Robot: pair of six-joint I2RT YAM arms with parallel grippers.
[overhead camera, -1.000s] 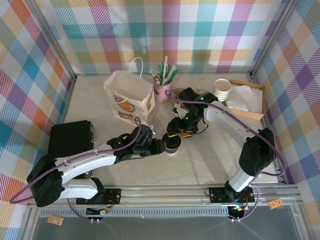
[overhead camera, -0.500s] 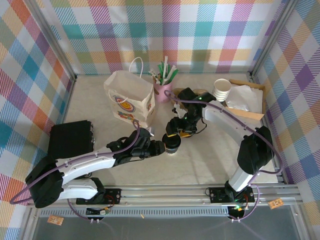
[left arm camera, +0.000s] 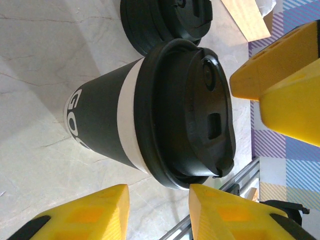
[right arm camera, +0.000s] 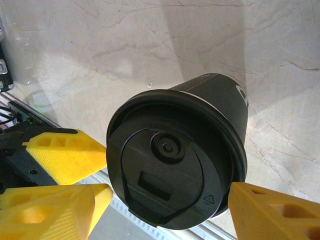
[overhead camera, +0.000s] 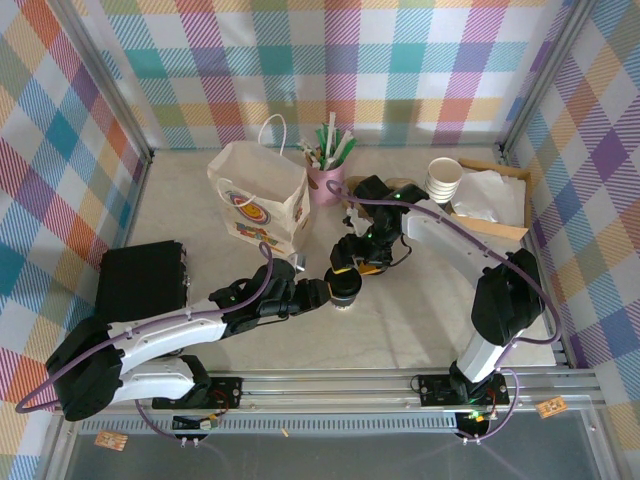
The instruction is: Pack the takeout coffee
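Top external shows the takeout coffee (overhead camera: 344,285) upright on the worktop (overhead camera: 425,320); my right hand (right arm camera: 170,195) straddles its lid (right arm camera: 172,170), probably to lift it, grip undeterminable; my left hand (left arm camera: 159,195) stands open beside it.

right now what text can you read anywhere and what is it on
"GO": white letters on the cup's black band; any more is turned out of view.
Lid: recycling triangle, its number too small to read.
Bag: round logo, too blurred to read.

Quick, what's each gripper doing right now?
Left gripper: open, holding nothing.
Right gripper: astride the lid of the takeout coffee; whether it grips cannot be told.
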